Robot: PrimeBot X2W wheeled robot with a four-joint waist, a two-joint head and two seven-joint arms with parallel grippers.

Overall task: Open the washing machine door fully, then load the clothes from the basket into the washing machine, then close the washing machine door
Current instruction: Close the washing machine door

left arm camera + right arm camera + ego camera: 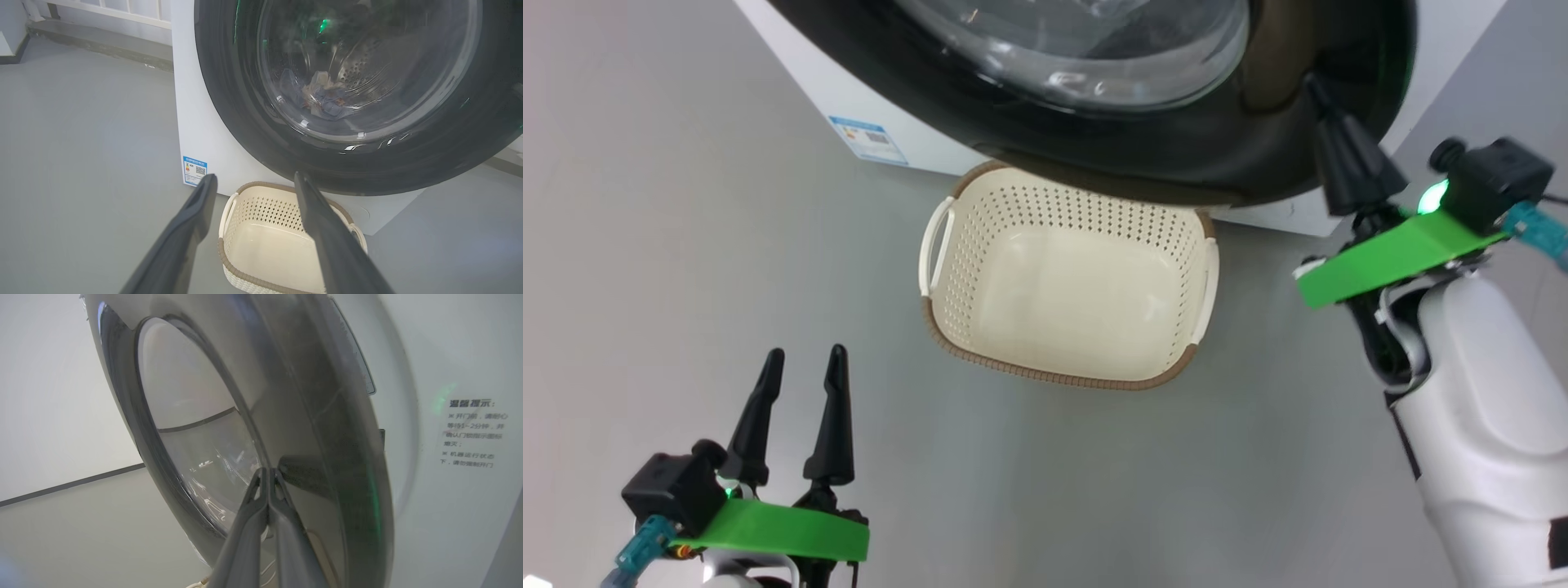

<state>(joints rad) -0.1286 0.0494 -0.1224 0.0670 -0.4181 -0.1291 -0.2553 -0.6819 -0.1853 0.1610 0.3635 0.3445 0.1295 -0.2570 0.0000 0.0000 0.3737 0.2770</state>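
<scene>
we see the basket (1086,214) empty below the washing machine door (1135,155), clothes (322,96) behind it; likely only latching remains, right claw (267,470) pinched, left claw (806,353) wide.

Basket (1045,374) on the floor (686,286), before the washer (907,122).
In the head view the basket sits at centre, its far rim under the door (1176,155). The washer is at 12 o'clock and its label (868,140) at 10. Clothes (322,96) lie in the drum (367,69) behind the door. The left gripper (805,355) is at 7 o'clock, well apart from the basket. The right gripper (1319,90) is at 2 o'clock, tips at the door's rim.
</scene>
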